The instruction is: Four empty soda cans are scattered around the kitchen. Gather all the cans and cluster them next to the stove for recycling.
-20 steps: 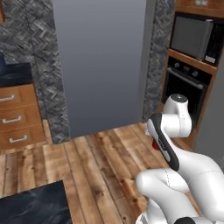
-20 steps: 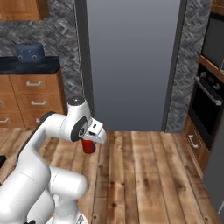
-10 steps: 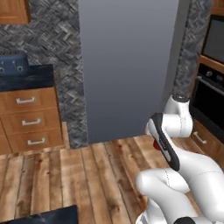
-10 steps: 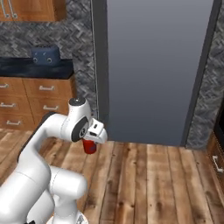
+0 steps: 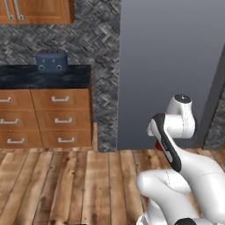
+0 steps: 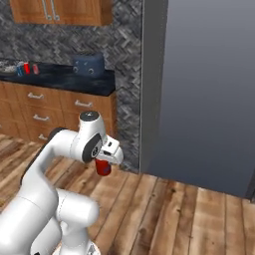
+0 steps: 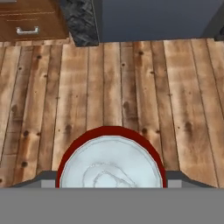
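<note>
- Claw (image 6: pixel 104 160) closed on a red soda can (image 6: pixel 103 167), held upright and clear of the floor, under the white, rounded wrist of the arm.
- From the hand view, the red soda can (image 7: pixel 110 157) shows as a red cylinder rim around a dull silvery top with a pressed oval, its sides pinched between the two dark finger tips.
- Wooden plank floor (image 7: pixel 131 87) lies below it, knotty and warm brown, the boards running away toward the wall.
- Black bench (image 6: pixel 69 77) with a glossy dark top sits on brown wood drawers (image 5: pixel 61 116) with thin silver handles.
- Blue toaster (image 6: pixel 88 64), boxy with two small round knobs, stands on the bench against the grey herringbone stone wall (image 5: pixel 101 48).
- Three small cans (image 6: pixel 29 68), seemingly one blue and two red, stand close together at the far left end of the bench; they are too small to be sure.
- Tall flat grey door (image 6: pixel 209 89), smooth and matte, rises beside the bench.
</note>
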Controlling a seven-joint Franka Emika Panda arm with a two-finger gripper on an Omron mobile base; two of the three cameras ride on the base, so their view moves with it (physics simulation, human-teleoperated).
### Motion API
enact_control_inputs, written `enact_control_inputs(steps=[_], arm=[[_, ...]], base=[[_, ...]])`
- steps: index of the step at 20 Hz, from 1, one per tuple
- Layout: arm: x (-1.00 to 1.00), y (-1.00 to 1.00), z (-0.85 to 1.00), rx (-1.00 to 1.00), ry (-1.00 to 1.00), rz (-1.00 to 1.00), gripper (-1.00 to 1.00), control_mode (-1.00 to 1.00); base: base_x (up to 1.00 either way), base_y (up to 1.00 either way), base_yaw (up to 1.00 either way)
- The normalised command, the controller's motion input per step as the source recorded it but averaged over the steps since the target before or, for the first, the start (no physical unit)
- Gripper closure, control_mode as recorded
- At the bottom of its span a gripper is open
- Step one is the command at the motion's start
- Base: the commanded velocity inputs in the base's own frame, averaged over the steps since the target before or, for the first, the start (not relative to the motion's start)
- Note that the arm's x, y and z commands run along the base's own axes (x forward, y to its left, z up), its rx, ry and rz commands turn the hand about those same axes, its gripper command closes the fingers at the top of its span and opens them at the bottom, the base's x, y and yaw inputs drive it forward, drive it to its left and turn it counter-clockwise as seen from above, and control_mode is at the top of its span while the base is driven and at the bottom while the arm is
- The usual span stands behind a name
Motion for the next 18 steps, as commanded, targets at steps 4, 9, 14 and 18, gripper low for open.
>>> enact_control_inputs(steps=[4, 9, 14, 18], arm=[[0.00, 0.00, 0.00, 0.00, 0.00, 0.00, 1.00, 1.00], [0.00, 0.00, 0.00, 0.00, 0.00, 0.00, 1.00, 1.00], [0.00, 0.00, 0.00, 0.00, 0.00, 0.00, 1.00, 1.00], [0.00, 0.00, 0.00, 0.00, 0.00, 0.00, 1.00, 1.00]], base=[[0.59, 0.00, 0.40], [0.60, 0.00, 0.39], [0.66, 0.02, 0.27], [0.71, 0.09, 0.16]])
